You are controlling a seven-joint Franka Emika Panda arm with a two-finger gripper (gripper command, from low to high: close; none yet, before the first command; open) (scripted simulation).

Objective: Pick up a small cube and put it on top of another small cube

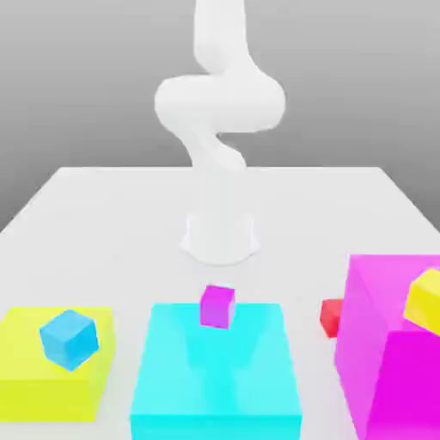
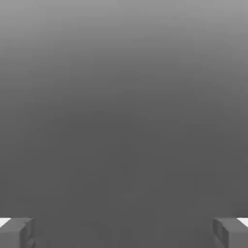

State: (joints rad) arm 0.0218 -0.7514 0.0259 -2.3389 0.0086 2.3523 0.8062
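Tool released, its fingers wide apart. In the exterior view, red cube sits at four o'clock, beside the magenta block; magenta cube at six o'clock.

The exterior view is bright; the arm nearly washes out against the pale table. Cyan block carries a soft, darker reflection. In the hand view, dim grey lies between the gripper's fingertips, lightening far beyond them.

Hand with fingers wide apart, grey background
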